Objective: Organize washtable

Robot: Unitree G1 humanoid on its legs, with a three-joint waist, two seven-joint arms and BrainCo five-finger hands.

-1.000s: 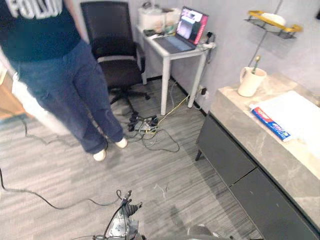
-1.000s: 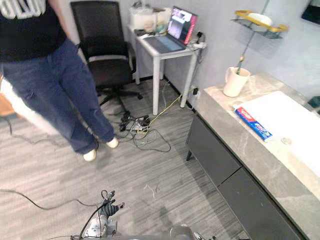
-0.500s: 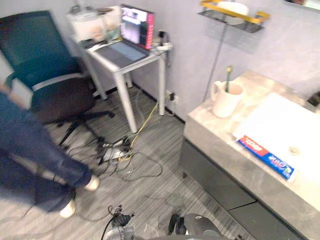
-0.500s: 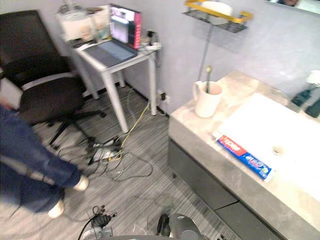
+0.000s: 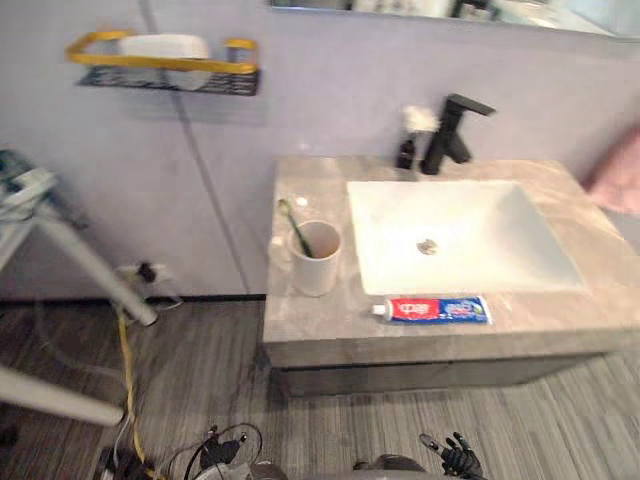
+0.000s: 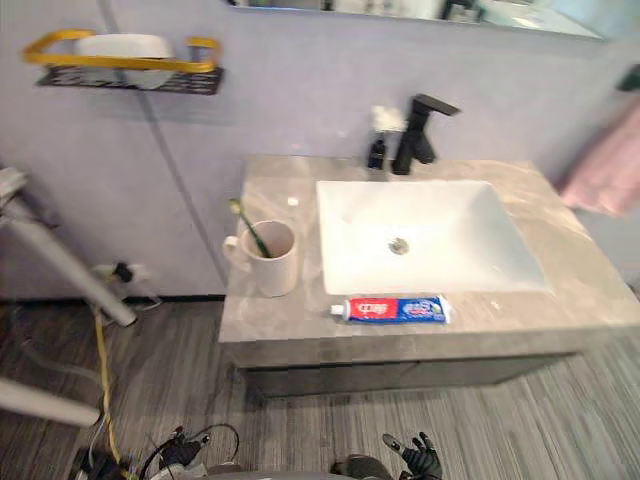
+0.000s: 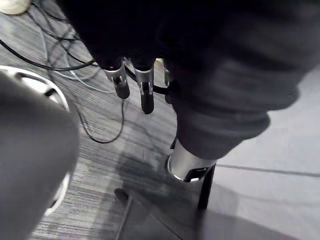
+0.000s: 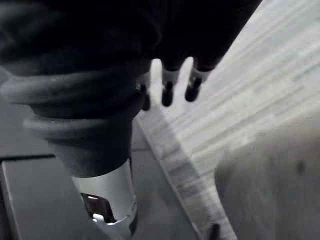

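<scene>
Camera has swung since the earlier frames: the beige marble-look stone worktop (image 5: 320, 322) that sat off to the right now lies square ahead, its long edge across the view; nothing on it is seen displaced. White rectangular sink basin (image 5: 520, 250) is set into the worktop, with a black angular tap (image 5: 450, 132) at its back rim and a small dark bottle (image 5: 406, 153) just beside the tap. Cream ceramic mug (image 5: 316, 268) stands upright on the worktop left of the basin, a green-handled toothbrush (image 5: 296, 228) leaning in it, head up. Red, white and blue toothpaste tube (image 5: 436, 309) lies flat on the front strip, between the basin's front rim and the worktop edge, cap end toward the mug, apart from both. Yellow-railed black wire shelf (image 5: 165, 72) hangs on the wall to the left; pink towel (image 5: 616, 172) hangs at far right. Left robot hand (image 7: 146, 97): low over the grey plank floor (image 7: 100, 165), fingers straight, nothing held. Right robot hand (image 8: 167, 91): likewise low, fingers relaxed, nothing held.
</scene>
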